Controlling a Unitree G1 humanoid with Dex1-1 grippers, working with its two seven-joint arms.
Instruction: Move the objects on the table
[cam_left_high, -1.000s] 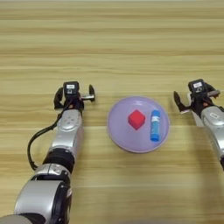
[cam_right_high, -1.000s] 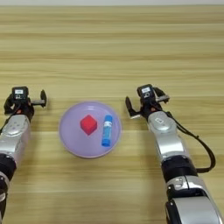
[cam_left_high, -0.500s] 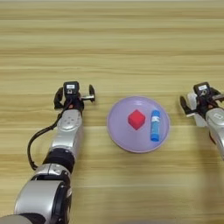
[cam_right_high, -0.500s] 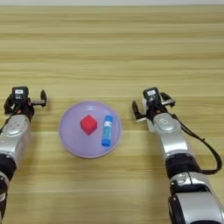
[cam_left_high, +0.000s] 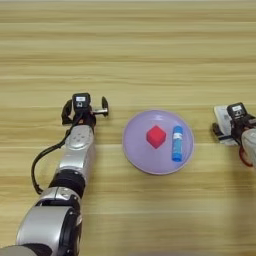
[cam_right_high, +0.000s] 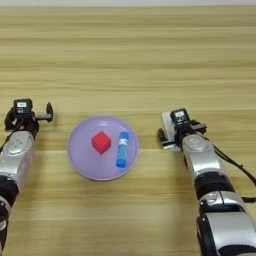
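A light wooden table (cam_left_high: 150, 55) fills the whole view, its plank grain running from side to side.

Nearest the robot are its two arms, reaching up from the lower edge. The left arm ends in the left gripper (cam_left_high: 84, 105), which hovers over bare wood to the left of the plate; its two black fingers (cam_left_high: 104, 106) stand wide apart with nothing between them. The right gripper (cam_right_high: 179, 131) is on the other side of the plate, right over a white flat oblong device (cam_right_high: 167, 130). The gripper covers most of the device, so only its left strip and corners show, and whether the fingers are spread or closed on it cannot be told. What does show suggests that the device's long axis runs roughly away from the robot, tilted a little. A small curve of red (cam_right_high: 185, 161) shows just beside the right wrist, too hidden to name.

Between the two grippers lies a round lilac plate (cam_right_high: 80, 155). On it, left of centre, sits a red cube (cam_right_high: 101, 142), turned so one corner points toward the robot. Just to its right, apart from it, lies a blue glue stick (cam_right_high: 121, 149) flat on the plate, its long axis running near to far with a slight lean, and its lighter end is the farther one. Both are well inside the rim.

Beyond the plate and grippers there is only wood grain up to the top edge.
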